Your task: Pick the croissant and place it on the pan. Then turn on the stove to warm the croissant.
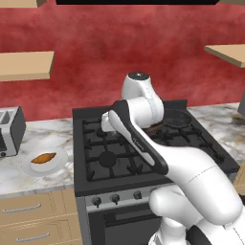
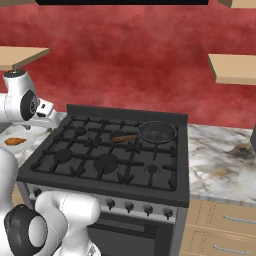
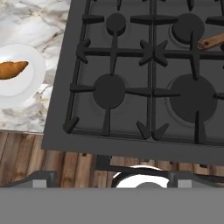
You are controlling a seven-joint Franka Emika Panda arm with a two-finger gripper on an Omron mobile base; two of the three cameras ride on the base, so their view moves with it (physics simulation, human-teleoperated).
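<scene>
The croissant (image 1: 44, 158) (image 2: 15, 141) (image 3: 11, 70) lies on a round white plate (image 1: 56, 165) (image 3: 27, 85) on the marble counter left of the stove (image 1: 119, 160) (image 2: 107, 160) (image 3: 144, 96). The small dark pan (image 1: 177, 118) (image 2: 157, 132) sits empty on the back right burner. Its wooden handle (image 2: 123, 138) (image 3: 212, 40) points left. My gripper (image 3: 114, 178) hangs above the stove's left burners, open, with nothing between its fingers. It is well right of the plate. A row of dark knobs (image 1: 115, 197) (image 2: 128, 206) lines the silver front.
A silver toaster (image 1: 9, 130) stands at the far left of the counter. Wooden shelves (image 1: 26, 64) (image 2: 232, 67) hang on the red wall. Marble counter (image 2: 220, 160) continues right of the stove, with wooden drawers (image 1: 28, 210) below.
</scene>
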